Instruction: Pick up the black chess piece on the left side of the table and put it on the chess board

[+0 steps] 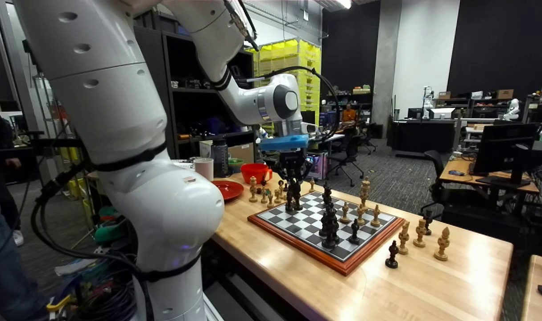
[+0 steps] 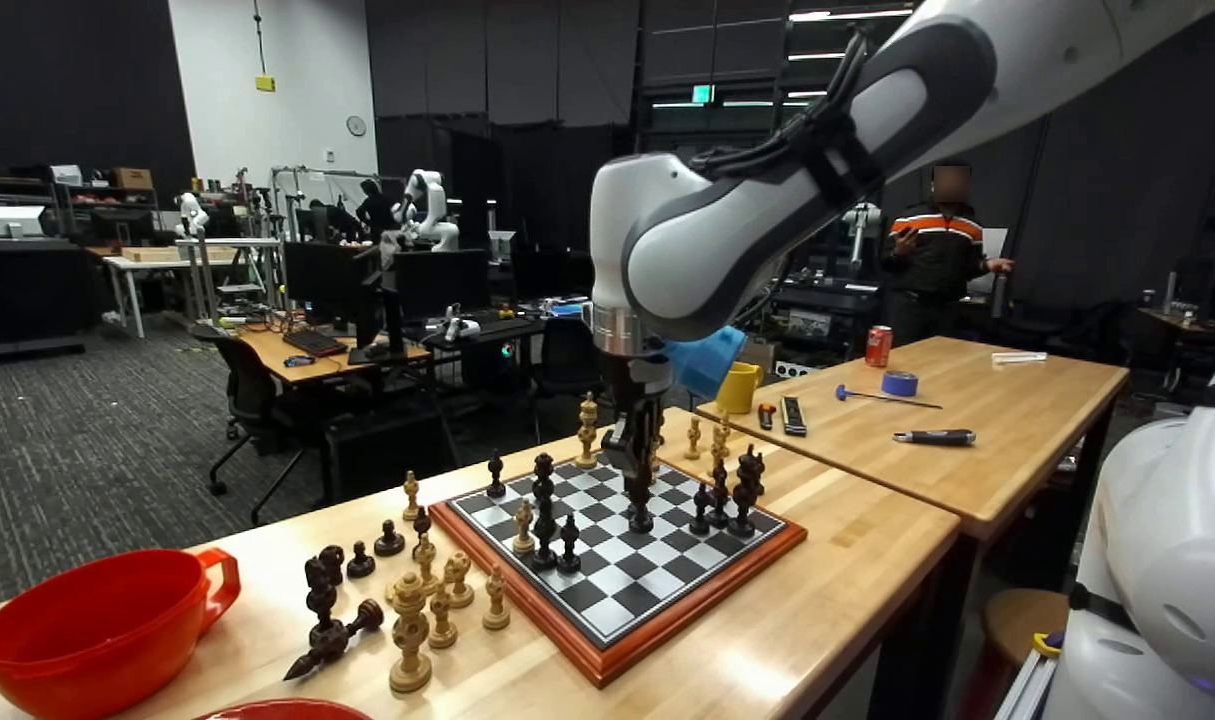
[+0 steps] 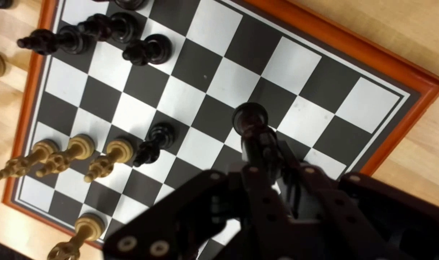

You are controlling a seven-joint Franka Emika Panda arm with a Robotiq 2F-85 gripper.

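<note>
My gripper [image 1: 294, 180] points down over the chess board [image 1: 297, 243]. It also shows in an exterior view [image 2: 637, 475] and in the wrist view [image 3: 268, 148]. Its fingers are shut around the upper part of a black chess piece [image 3: 250, 117], whose top is hidden between them. The piece is roughly upright, with its round base [image 2: 641, 522] at the board's squares; I cannot tell whether it touches the board. The board's wooden rim shows in an exterior view [image 2: 707, 602] and in the wrist view [image 3: 367, 42].
Other black pieces [image 2: 744, 495] and tan pieces [image 2: 587, 430] stand on the board around the gripper. Several tan [image 2: 410, 640] and black pieces [image 2: 389, 540] are on the table beside it, some lying. A red cup [image 2: 87, 640] and a red plate [image 1: 228, 189] are at one end.
</note>
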